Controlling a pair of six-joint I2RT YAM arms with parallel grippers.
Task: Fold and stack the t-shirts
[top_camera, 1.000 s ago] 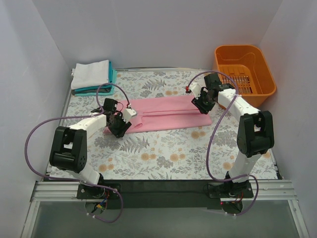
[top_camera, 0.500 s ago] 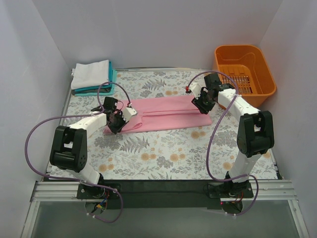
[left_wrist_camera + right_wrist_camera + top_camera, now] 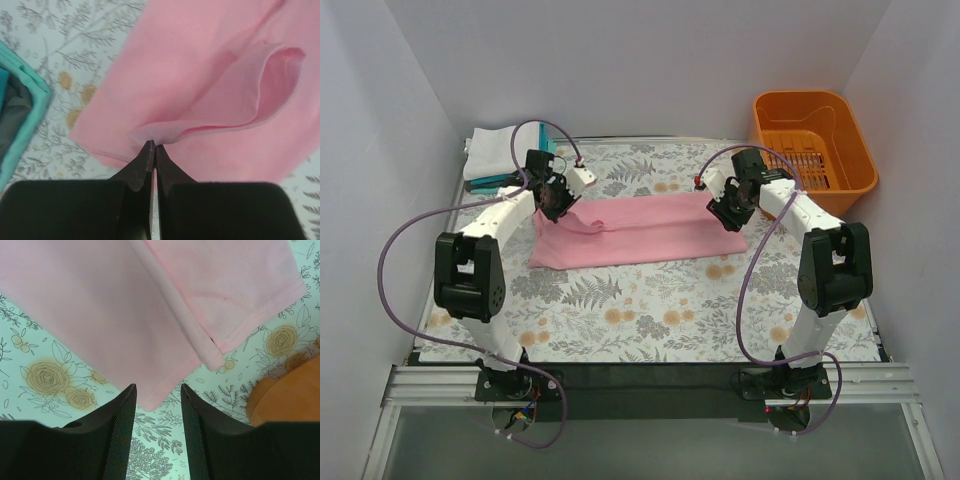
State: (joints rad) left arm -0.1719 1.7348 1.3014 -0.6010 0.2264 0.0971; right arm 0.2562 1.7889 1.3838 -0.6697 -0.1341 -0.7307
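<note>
A floral-printed table (image 3: 650, 320) fills the overhead view. Across its middle lies a pink shirt (image 3: 640, 230), spread as a long band that runs from one pair of jaws to the other.

An orange basket (image 3: 860, 170) stands beyond the right jaws, near them but apart from the shirt. A white shirt (image 3: 495, 150) lies folded on a teal shirt (image 3: 510, 181), just to the left of and beyond the left jaws.

The left gripper (image 3: 553, 200) is at the band's left end. Its jaws are pressed together, pinching a small fold of the pink shirt at their very tips. From that pinch a curled flap of cloth stands up off the layer beneath. The teal shirt's edge shows to the left of the jaws in the wrist view.

The right gripper (image 3: 728, 213) hangs over the band's right end with its jaws partly apart, holding nothing. A corner of the pink shirt lies flat below the gap between the fingers (image 3: 120, 430). They do not touch the cloth.
</note>
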